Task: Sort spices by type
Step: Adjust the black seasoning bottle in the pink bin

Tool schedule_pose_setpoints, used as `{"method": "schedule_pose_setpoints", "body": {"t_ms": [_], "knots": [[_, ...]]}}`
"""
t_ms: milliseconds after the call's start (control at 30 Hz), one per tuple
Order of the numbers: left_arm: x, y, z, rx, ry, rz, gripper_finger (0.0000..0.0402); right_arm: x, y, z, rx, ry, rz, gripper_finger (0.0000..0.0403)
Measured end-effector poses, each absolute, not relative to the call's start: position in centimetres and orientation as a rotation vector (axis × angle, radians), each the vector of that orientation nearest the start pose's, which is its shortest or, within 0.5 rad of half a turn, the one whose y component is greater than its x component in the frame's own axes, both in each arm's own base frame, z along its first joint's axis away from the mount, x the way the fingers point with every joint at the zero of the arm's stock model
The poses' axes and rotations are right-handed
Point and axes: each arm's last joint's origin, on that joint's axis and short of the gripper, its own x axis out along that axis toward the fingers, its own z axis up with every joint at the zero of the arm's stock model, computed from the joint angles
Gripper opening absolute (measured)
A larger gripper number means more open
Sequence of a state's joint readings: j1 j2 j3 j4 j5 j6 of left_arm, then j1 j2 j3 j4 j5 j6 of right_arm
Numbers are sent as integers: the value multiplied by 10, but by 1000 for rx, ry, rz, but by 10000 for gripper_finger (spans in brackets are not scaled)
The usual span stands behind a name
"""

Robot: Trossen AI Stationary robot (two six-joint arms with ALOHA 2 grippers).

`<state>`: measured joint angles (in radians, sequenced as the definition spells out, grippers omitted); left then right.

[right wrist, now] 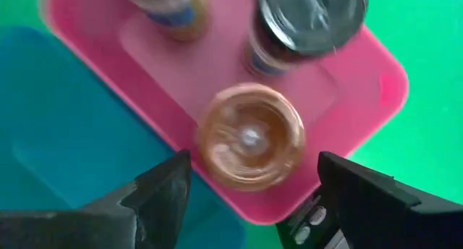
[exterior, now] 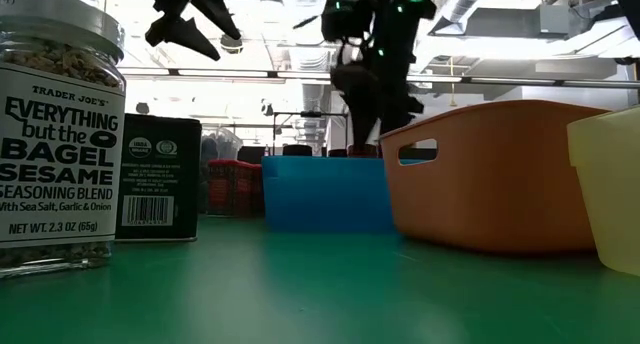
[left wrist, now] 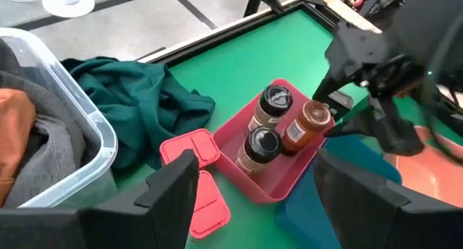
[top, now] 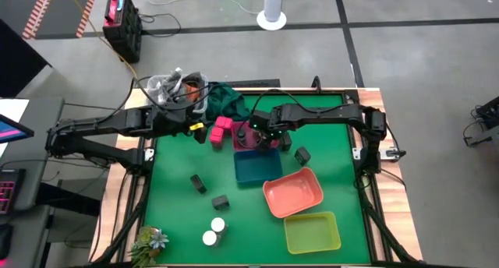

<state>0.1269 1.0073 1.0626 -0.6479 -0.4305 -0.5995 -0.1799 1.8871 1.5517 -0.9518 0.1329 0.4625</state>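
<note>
In the left wrist view a pink tray (left wrist: 271, 195) holds two dark-capped jars (left wrist: 262, 142) and a tilted orange-brown jar (left wrist: 307, 122). My right gripper (right wrist: 253, 198) hangs open just over that orange-brown jar (right wrist: 251, 137), with a finger on either side and a gap to each. Beside the tray, my left gripper (left wrist: 260, 205) hovers open and empty above two pink blocks (left wrist: 189, 148). From above, the left gripper (top: 195, 128) and right gripper (top: 261, 132) flank the pink blocks (top: 221, 128). Dark boxes (top: 198, 183) and white-capped jars (top: 217, 224) stand on the mat.
A blue tray (top: 257, 168), a salmon tray (top: 292, 192) and a yellow-green tray (top: 312, 231) run toward the front right. A clear bin (top: 179, 89) and a green cloth (top: 226, 100) sit at the back left. A small plant (top: 148, 243) is at the front left corner.
</note>
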Motion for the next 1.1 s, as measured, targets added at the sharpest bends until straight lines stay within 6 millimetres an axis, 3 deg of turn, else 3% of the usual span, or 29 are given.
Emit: {"method": "schedule_pose_setpoints", "body": {"t_ms": [200, 600, 933, 1100], "knots": [[195, 37, 348, -476, 409, 699, 261, 373, -71, 224, 402, 1201, -543, 321], [195, 37, 348, -482, 409, 692, 261, 380, -70, 223, 403, 1123, -526, 298], [199, 35, 350, -530, 393, 605, 261, 378, -76, 223, 373, 1135, -541, 217], [206, 31, 350, -503, 351, 549, 261, 368, -79, 224, 361, 1209, -552, 212]]}}
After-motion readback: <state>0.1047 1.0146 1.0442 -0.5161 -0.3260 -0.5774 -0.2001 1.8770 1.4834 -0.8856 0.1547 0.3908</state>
